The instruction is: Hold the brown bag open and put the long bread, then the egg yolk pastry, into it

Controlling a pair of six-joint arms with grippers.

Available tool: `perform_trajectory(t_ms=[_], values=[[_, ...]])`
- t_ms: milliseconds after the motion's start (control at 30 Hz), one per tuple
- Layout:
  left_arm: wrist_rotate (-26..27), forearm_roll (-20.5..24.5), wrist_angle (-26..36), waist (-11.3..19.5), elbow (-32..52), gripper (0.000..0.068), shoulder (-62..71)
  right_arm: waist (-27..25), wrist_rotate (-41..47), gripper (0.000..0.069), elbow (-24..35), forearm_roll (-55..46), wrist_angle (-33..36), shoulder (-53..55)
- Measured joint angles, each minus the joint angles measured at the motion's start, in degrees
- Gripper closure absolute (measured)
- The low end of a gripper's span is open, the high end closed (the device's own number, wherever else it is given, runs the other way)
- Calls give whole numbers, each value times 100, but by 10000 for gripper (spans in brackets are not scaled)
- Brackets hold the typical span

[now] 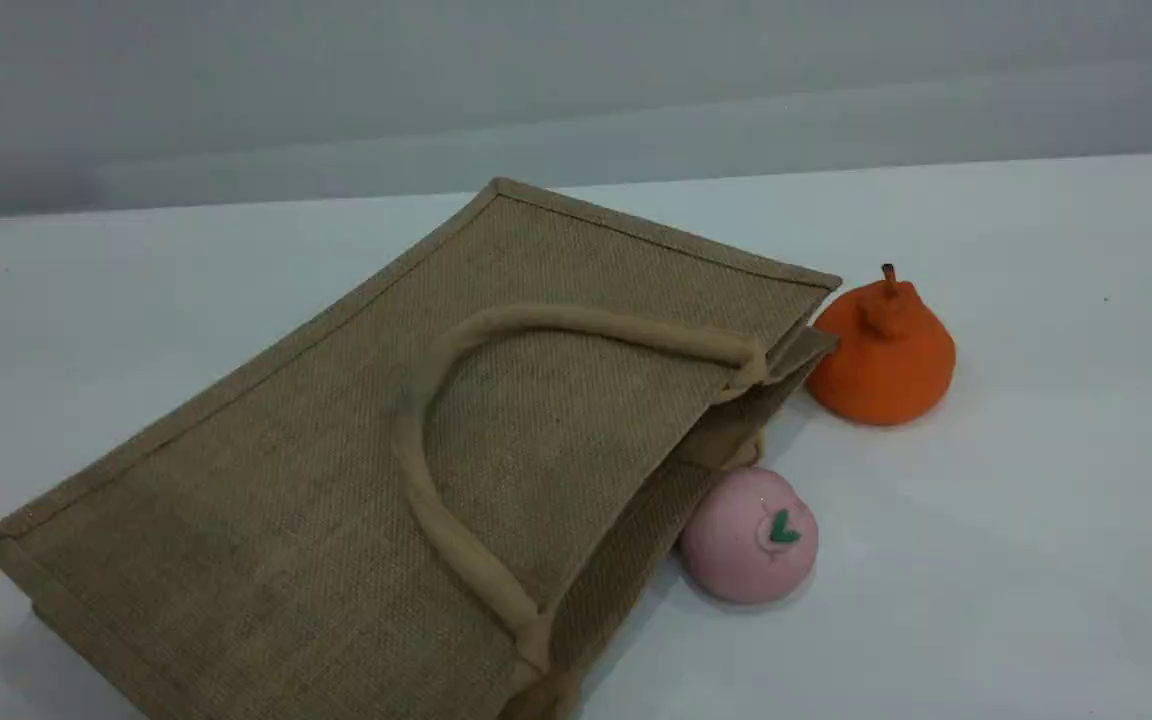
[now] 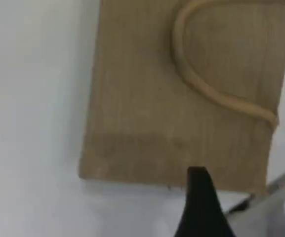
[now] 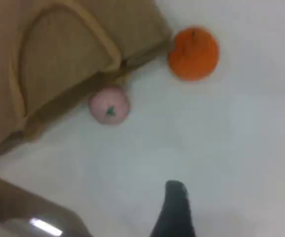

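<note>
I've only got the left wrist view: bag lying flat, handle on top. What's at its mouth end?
Observer: An orange pear-shaped item stands by the mouth of the bag, at its far corner.
Operator: Bread or pastry anywhere?
Observer: Neither shows in any view.
Operator: And the right end effector?
Observer: The right end effector hangs over bare table, apart from the bag and from a pink ball beside it.
</note>
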Motion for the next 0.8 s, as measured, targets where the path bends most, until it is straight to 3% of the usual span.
perform_trajectory(t_ms=[167, 400, 567, 800], values=[[-124, -58, -238, 0, 911, 280, -605, 0, 182, 175, 472, -204, -30, -1273], [-208, -3, -307, 0, 2023, 281, -1821, 0, 671, 175, 1766, -265, -436, -3310], [-208, 8, -741, 0, 2680, 281, -3061, 0, 671, 175, 2563, -510, -837, -4613], [-418, 453, -1071, 0, 3355, 281, -4738, 0, 789, 175, 3237, -354, -800, -4931]])
